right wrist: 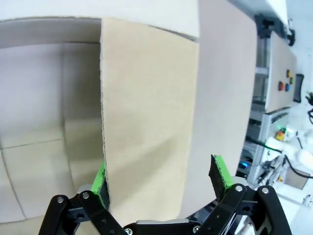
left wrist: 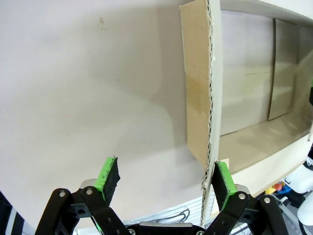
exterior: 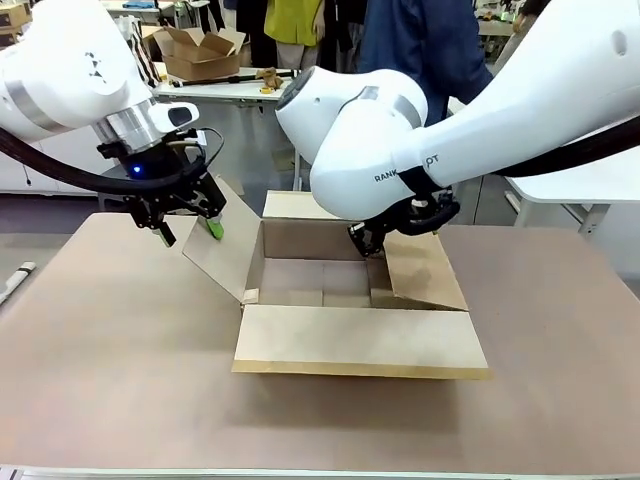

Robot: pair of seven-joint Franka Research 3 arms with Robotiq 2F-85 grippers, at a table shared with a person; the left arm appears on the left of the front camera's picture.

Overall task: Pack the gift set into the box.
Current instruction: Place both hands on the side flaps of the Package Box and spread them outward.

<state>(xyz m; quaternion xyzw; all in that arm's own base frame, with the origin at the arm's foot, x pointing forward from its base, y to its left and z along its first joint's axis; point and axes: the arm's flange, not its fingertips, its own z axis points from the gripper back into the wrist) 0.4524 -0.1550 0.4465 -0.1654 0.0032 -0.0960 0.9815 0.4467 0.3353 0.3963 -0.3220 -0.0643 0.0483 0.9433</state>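
The box point(exterior: 360, 340) is sitting open in the middle of the table point(exterior: 120, 330). I am spreading my left gripper point(exterior: 190, 232) wide, released, with one pad point(left wrist: 222, 183) touching the left flap's point(exterior: 225, 250) edge. My right gripper point(exterior: 368, 240) is gaping, unclenched, around the right flap point(exterior: 425, 270).

A matte brown worktop point(exterior: 90, 340) spans the foreground. Beyond its far edge lies grey floor point(exterior: 255, 150). A white table point(exterior: 230, 90) there bears a small open carton point(exterior: 200, 55), and another white table point(exterior: 585, 185) stands at right.

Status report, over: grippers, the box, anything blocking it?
Left gripper open, at the edge of the left flap. Right gripper open, straddling the right flap. Box open-topped, near flap folded out flat. Right arm hangs over the opening's far side.
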